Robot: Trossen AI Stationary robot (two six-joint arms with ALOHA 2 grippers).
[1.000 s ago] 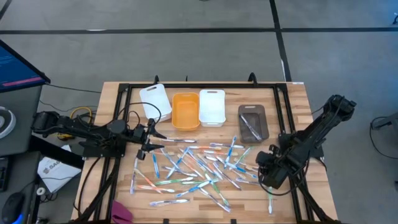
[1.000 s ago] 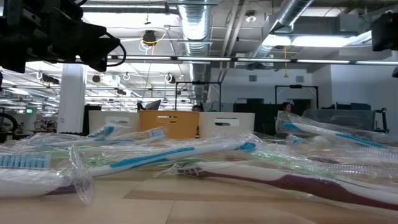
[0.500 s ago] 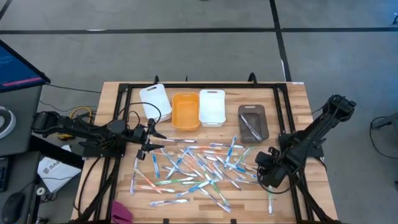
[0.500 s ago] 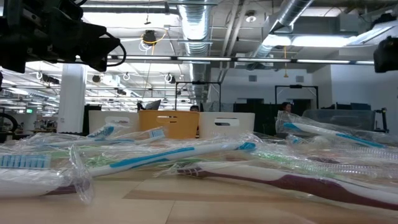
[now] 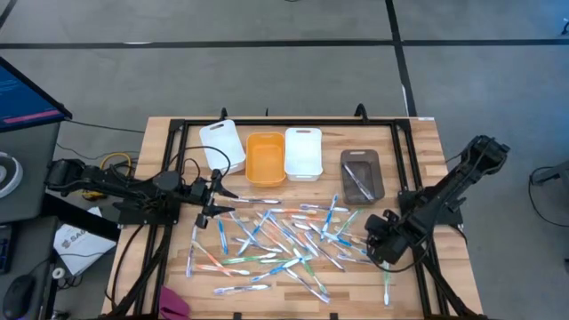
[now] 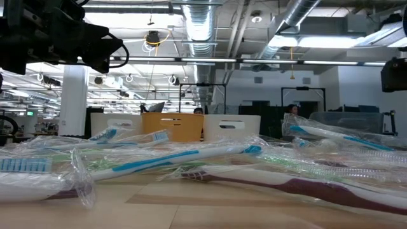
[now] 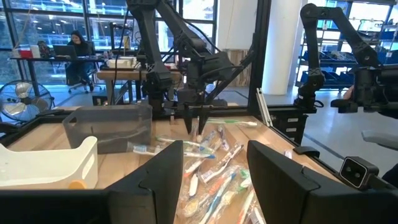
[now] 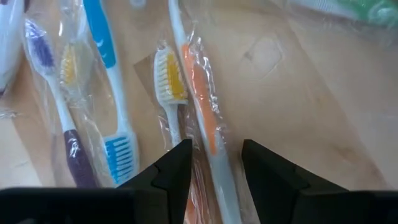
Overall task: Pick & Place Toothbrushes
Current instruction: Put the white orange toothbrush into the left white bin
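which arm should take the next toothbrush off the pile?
Right. The right gripper hangs low over the pile's right edge, jaws open astride a wrapped orange-and-white toothbrush. The left gripper waits open at the pile's left edge, astride nothing.

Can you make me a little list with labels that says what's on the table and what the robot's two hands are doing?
table: wooden top with a black frame
toothbrushes: wrapped pile spread over the middle of the table
bins: white, orange, white and grey in a row at the far side
grey bin holds: at least one toothbrush
left gripper: open, empty, at the pile's left edge
right gripper: open, low over an orange toothbrush at the pile's right edge, one finger on each side
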